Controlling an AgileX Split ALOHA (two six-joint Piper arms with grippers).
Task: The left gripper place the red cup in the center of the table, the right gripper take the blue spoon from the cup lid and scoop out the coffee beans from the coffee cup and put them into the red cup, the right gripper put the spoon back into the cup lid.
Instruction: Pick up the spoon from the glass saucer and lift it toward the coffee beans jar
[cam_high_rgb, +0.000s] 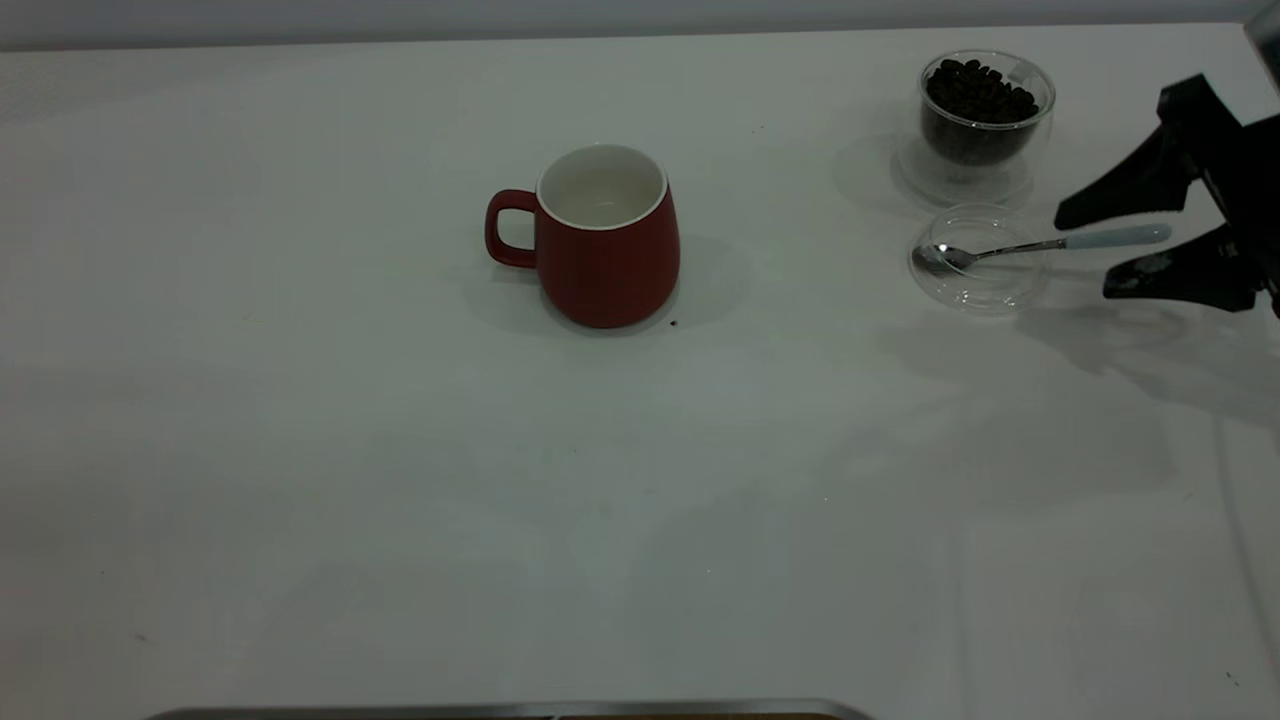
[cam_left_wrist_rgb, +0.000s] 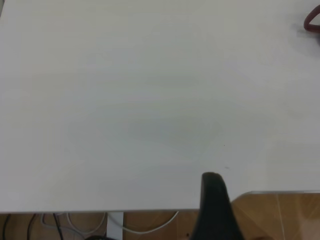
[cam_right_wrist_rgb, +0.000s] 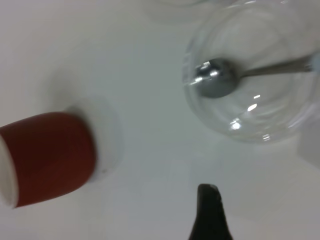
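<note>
With the dark red ceramic cup (cam_high_rgb: 603, 240) at counter centre, the right gripper (cam_high_rgb: 1120, 248), fingers wide astride the pale-blue-handled spoon (cam_high_rgb: 1040, 245) at three o'clock, could, seemingly, tip the clear glass lid (cam_high_rgb: 975, 260).

In the left wrist view the red cup (cam_left_wrist_rgb: 312, 21) is cut off at the frame edge, only a sliver of its handle showing, and just one dark finger (cam_left_wrist_rgb: 215, 210) of the left gripper shows. The exterior view crops the right gripper (cam_high_rgb: 1120, 245) at the frame edge. In the right wrist view the spoon (cam_right_wrist_rgb: 235, 80) loses its handle off the edge.
</note>
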